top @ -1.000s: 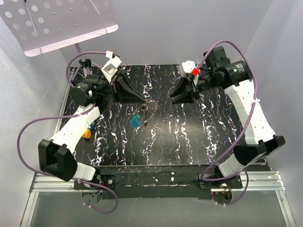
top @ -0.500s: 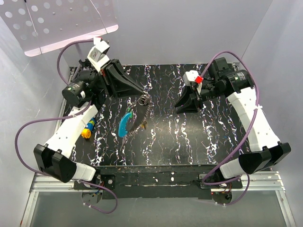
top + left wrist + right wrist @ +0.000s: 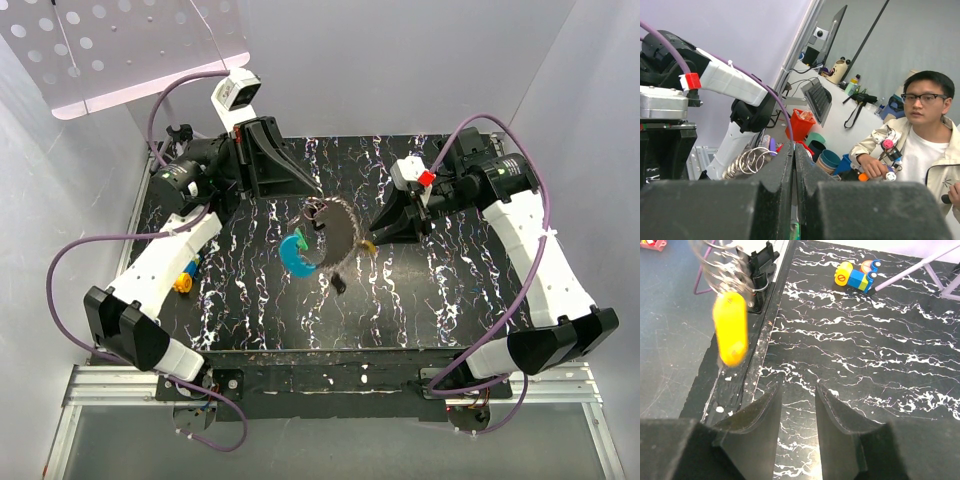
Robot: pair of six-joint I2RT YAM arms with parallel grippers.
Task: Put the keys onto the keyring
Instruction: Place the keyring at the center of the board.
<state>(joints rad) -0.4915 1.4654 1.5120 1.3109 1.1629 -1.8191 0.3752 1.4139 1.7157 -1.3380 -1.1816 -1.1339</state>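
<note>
Left fingers clamp the dangling keyring; the half-open, empty right fingers should approach slowly, steadying its yellow key.

Top view: keyring motion-smeared — coils uncountable; right wrist view: yellow key blurred, blade indistinct.
</note>
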